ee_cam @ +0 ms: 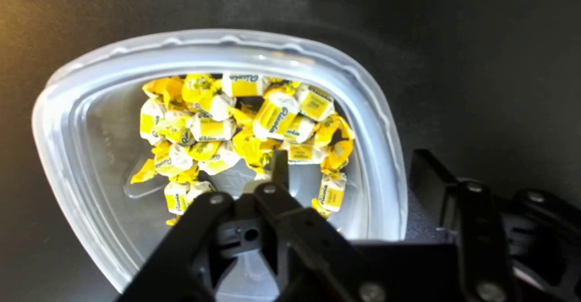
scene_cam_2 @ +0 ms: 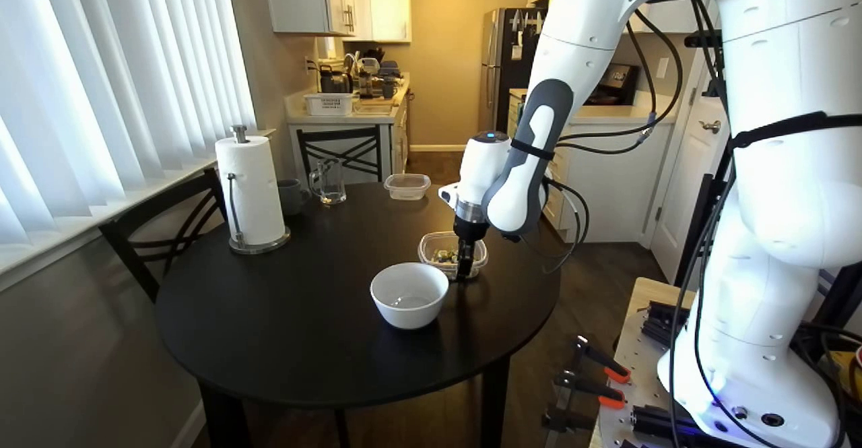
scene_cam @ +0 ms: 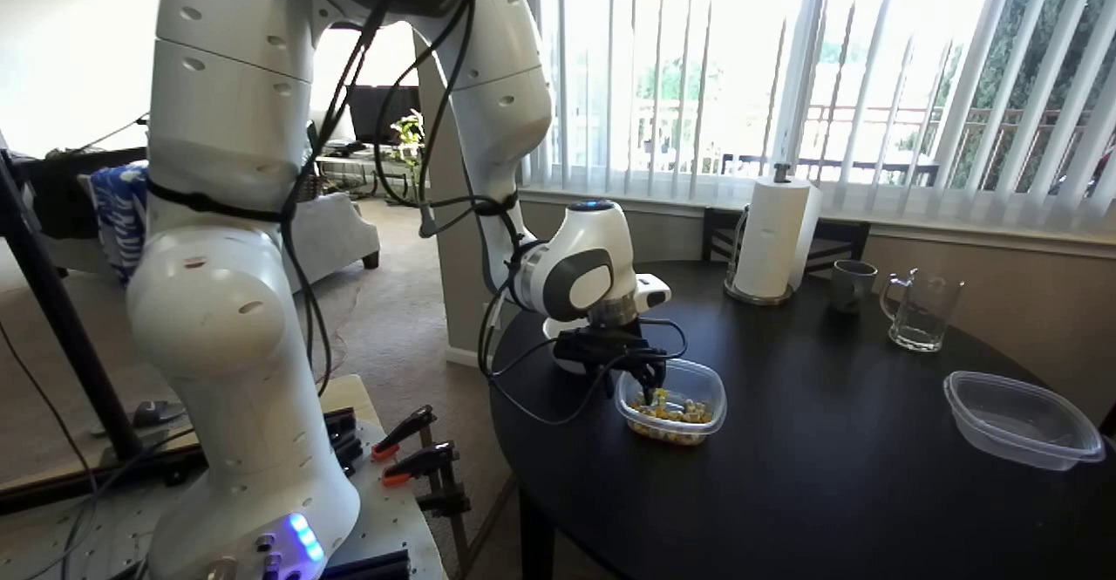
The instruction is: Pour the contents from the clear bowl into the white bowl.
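The clear bowl (ee_cam: 218, 56) sits on the black table (scene_cam: 811, 493). In it lies a pile of sweets (ee_cam: 272, 116) wrapped in yellow and white paper, heaped more to one side. The gripper (ee_cam: 354, 168) points down over the bowl's edge. Its fingers (ee_cam: 429, 179) are spread apart, one inside the bowl and one outside, with the rim between them. They are not squeezing it. I can't tell if the outside finger touches the bowl.

In an exterior view, the white bowl (scene_cam_2: 407, 316) sits just beside the clear bowl, nearer and a bit to the left. The paper roll (scene_cam_2: 249, 192) stands up on the left side of the table, and a grey mug (scene_cam_2: 289, 199) is just past it. A glass mug (scene_cam_2: 330, 182) is farther off, and a clear tub (scene_cam_2: 406, 194) is by the far edge, to the right of the glass mug. Some white blinds (scene_cam_2: 121, 84) hang over on the left.

In an exterior view, the arm (scene_cam: 244, 327) rises at the left of the table, with blue lights (scene_cam: 305, 536) shining low on it.
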`<action>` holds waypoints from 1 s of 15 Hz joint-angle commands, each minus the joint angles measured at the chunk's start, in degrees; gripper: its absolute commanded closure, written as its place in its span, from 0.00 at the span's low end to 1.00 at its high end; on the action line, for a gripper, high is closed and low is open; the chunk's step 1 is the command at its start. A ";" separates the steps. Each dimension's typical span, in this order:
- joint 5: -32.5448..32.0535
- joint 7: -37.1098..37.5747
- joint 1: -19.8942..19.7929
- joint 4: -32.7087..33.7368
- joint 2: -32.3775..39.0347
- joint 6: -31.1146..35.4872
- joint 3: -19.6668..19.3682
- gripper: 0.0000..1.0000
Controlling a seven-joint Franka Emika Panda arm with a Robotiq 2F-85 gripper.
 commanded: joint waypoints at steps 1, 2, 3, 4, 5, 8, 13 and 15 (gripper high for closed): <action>-2.02 2.09 1.08 -2.64 -2.24 2.01 -1.14 0.61; -2.05 2.13 1.39 -2.80 -2.36 2.27 -1.40 0.66; -2.07 2.19 1.66 -2.98 -2.50 2.51 -1.65 0.73; -2.15 2.34 2.10 -3.20 -2.71 2.79 -2.09 0.80; -2.19 2.44 2.49 -3.50 -3.03 2.92 -2.47 0.85; -2.50 3.07 4.24 -4.43 -4.18 3.42 -4.48 0.96; -2.57 5.14 12.35 -8.03 -8.81 5.69 -13.65 0.94; -3.24 6.21 18.55 -9.54 -11.17 5.76 -20.54 0.95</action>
